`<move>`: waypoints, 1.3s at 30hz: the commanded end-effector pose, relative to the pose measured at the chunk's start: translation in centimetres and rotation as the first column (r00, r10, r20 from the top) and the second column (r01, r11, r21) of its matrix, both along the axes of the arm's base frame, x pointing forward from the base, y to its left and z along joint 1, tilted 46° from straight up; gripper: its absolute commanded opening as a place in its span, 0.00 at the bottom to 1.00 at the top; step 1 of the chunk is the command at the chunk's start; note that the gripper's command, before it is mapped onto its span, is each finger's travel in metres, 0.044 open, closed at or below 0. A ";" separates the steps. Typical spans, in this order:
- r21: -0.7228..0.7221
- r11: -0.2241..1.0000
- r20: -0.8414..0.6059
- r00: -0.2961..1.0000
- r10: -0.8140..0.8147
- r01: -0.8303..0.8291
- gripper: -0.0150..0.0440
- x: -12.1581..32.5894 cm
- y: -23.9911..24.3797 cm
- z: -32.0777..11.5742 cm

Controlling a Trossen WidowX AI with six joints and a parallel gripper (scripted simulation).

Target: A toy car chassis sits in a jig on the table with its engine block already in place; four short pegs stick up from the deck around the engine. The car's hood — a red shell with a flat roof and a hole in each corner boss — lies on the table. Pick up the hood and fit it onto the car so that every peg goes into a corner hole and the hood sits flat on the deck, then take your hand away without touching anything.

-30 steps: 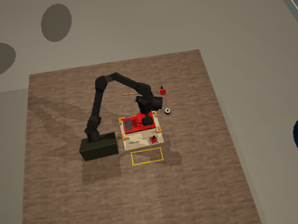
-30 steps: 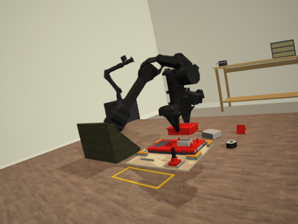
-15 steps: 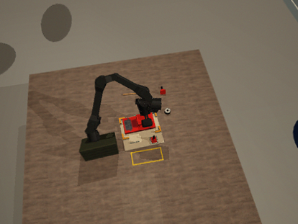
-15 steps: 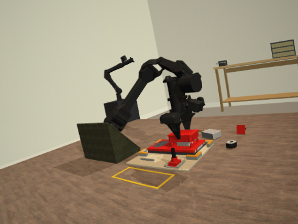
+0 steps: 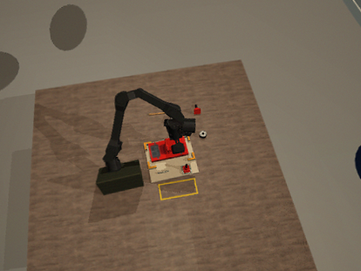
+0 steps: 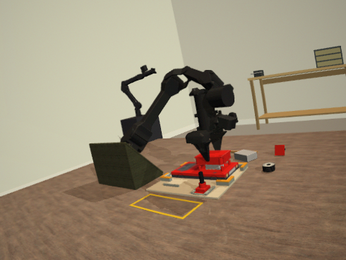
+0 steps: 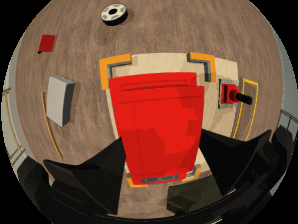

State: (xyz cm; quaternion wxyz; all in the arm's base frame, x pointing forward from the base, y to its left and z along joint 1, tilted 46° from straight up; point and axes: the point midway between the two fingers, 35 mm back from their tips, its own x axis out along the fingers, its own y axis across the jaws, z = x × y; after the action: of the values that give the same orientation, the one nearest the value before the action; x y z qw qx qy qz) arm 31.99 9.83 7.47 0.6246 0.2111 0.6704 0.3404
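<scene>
The red hood (image 6: 213, 157) (image 7: 160, 125) (image 5: 168, 146) is held flat-roof up, low over the chassis (image 6: 180, 172) (image 5: 166, 156) (image 7: 150, 78). In the exterior view a narrow gap shows under the hood, with part of the pale engine block (image 6: 213, 167) and red legs or pegs in it. Whether the pegs have entered the corner holes cannot be told. The chassis sits in the tan jig (image 6: 155, 188) (image 5: 173, 175) with orange corner brackets. My gripper (image 6: 212, 155) (image 7: 161, 136) is shut on the hood, one finger on each long side. The hood hides the pegs in the wrist view.
A red fixture with a black post (image 6: 201, 181) (image 5: 186, 169) (image 7: 234, 95) stands on the jig's front part. A yellow outline (image 6: 202, 203) (image 5: 179, 196) lies in front. A grey block (image 6: 245, 155) (image 7: 60, 100), a wheel (image 6: 268, 167) (image 7: 114, 13) and a red block (image 6: 279, 150) (image 7: 47, 43) lie beyond.
</scene>
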 end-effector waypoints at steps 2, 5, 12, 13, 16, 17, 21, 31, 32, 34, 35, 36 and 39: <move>0.002 1.000 -0.001 1.000 -0.004 0.004 0.25 0.0 0.0 0.1; 0.002 1.000 -0.001 1.000 -0.004 0.004 0.25 0.0 0.1 0.0; 0.002 1.000 -0.001 1.000 -0.004 0.004 0.25 0.0 0.2 -0.1; 0.002 1.000 -0.001 1.000 -0.004 0.004 0.25 0.0 0.2 -0.1; 0.002 1.000 -0.001 1.000 -0.004 0.004 0.25 0.0 0.3 -0.2; 0.002 1.000 -0.001 1.000 -0.004 0.004 0.25 0.0 0.4 -0.2; 0.002 1.000 -0.001 1.000 -0.004 0.004 0.25 0.0 0.5 -0.4; 0.002 1.000 -0.001 1.000 -0.004 0.004 0.25 -0.1 0.7 -0.6; 0.002 1.000 -0.001 1.000 -0.004 0.004 0.25 -0.1 0.8 -0.7; 0.002 1.000 -0.001 1.000 -0.004 0.004 0.25 -0.1 0.8 -0.7; 0.002 1.000 -0.001 1.000 -0.004 0.004 0.25 -0.1 0.8 -0.7; 0.002 1.000 -0.001 1.000 -0.004 0.004 0.25 -0.1 0.9 -0.8; 0.002 1.000 -0.001 1.000 -0.004 0.004 0.25 -0.1 1.0 -0.8</move>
State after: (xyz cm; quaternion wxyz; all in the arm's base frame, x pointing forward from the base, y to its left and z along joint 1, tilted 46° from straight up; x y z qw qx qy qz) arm 31.92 10.68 6.73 0.6259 0.2106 0.6692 0.3407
